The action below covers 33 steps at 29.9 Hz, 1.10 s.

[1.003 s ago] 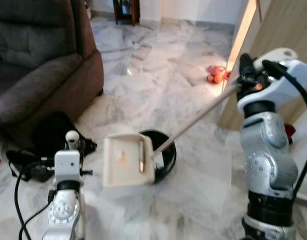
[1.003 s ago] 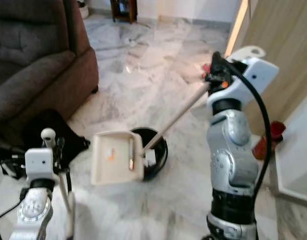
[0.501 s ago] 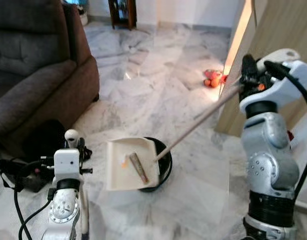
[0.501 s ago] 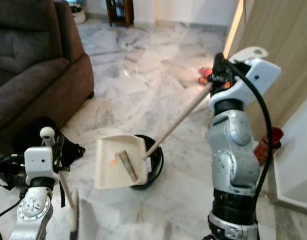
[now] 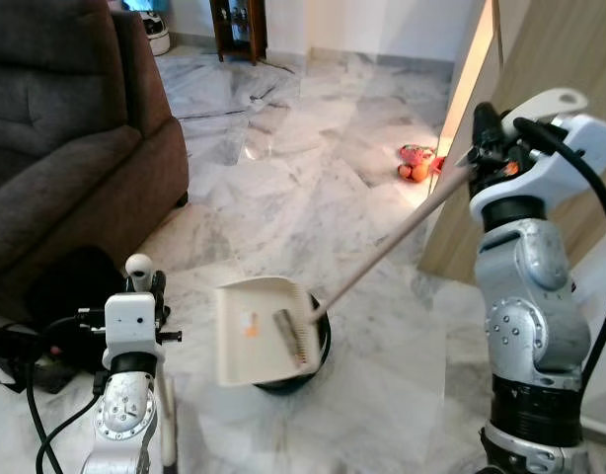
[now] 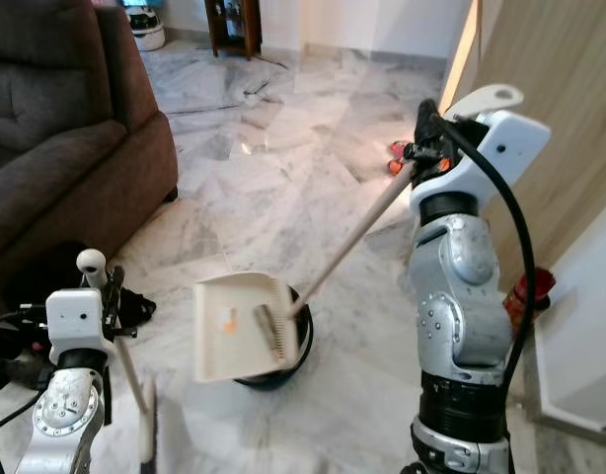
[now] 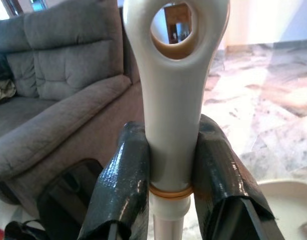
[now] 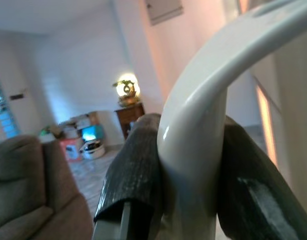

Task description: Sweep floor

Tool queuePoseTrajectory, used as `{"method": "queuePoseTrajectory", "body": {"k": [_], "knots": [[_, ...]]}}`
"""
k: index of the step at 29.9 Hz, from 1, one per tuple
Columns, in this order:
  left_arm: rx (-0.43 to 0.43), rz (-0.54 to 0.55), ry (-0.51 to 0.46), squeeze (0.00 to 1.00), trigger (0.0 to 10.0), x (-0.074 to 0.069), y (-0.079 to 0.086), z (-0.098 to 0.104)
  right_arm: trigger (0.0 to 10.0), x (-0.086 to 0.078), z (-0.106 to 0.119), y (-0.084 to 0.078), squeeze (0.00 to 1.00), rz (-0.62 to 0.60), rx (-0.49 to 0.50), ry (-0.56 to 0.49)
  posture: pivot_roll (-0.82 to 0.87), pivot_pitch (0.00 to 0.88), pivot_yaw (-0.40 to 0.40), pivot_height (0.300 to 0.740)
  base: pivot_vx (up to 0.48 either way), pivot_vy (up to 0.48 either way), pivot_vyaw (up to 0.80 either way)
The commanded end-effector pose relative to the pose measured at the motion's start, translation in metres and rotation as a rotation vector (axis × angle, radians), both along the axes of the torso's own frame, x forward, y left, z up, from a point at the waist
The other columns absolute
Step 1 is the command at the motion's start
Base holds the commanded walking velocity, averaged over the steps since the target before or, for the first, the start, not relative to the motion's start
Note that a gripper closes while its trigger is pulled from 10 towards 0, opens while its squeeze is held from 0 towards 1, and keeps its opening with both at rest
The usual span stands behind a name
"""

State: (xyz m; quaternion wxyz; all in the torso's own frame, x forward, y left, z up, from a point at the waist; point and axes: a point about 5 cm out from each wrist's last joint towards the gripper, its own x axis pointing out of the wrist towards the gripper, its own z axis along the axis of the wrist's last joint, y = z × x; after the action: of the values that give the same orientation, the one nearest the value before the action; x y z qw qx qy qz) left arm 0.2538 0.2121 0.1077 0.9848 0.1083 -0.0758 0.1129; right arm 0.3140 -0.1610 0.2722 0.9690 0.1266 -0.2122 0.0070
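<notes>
Right gripper raised at shoulder height beside a wooden door panel, clenched on the curved white grip of the dustpan handle, black fingers pressed against either side of it. From there, a long pale pole slanting down and toward the left to the cream dustpan, held tilted over a black round bin on the marble floor. Inside the pan, a small orange scrap and a brown cylindrical piece lying near the comb-toothed edge closest to the pole. No readable writing on the pan, bin or arms. Left gripper low at the left, clamped around the white broom handle just below its hanging loop, one taped black finger on each side; rounded handle top poking up above the left wrist in the head views, shaft running down beside the arm. Dark brown sofa filling the upper left, with a black bag and tangled cables on the floor against its front. Orange toy lying on the floor near the door panel's far edge, well apart from the bin. Dark wooden cabinet at the far end of the room, and a red object low behind the right arm, too hidden to identify.
</notes>
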Motion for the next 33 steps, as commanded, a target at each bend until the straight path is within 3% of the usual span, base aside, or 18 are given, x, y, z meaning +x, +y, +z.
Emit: {"method": "queuePoseTrajectory", "body": {"k": [1, 12, 17, 33], "knots": [[0.028, -0.005, -0.045, 0.0, 10.0, 0.001, -0.0002, 0.0096, 10.0, -0.0077, 0.0173, 0.0049, 0.0, 0.036, 0.031, -0.099, 0.13, 0.085, 0.011, 0.74, 0.289, 0.0, 0.0], [0.026, -0.004, -0.049, 0.0, 10.0, 0.0015, -0.0002, 0.0104, 10.0, -0.0076, 0.0175, 0.0066, 0.0, 0.043, 0.014, -0.099, 0.13, 0.086, 0.009, 0.74, 0.288, 0.0, 0.0], [0.024, -0.004, -0.05, 0.0, 10.0, 0.0016, -0.0003, 0.0104, 10.0, -0.008, 0.0174, 0.0079, 0.0, 0.05, 0.009, -0.101, 0.13, 0.086, 0.009, 0.74, 0.278, 0.0, 0.69], [0.021, -0.015, -0.054, 0.0, 10.0, 0.001, -0.0017, 0.0101, 10.0, -0.0078, 0.0146, 0.0121, 0.0, 0.074, 0.038, -0.094, 0.13, 0.088, 0.011, 0.74, 0.0, 0.0, 0.0]]}}
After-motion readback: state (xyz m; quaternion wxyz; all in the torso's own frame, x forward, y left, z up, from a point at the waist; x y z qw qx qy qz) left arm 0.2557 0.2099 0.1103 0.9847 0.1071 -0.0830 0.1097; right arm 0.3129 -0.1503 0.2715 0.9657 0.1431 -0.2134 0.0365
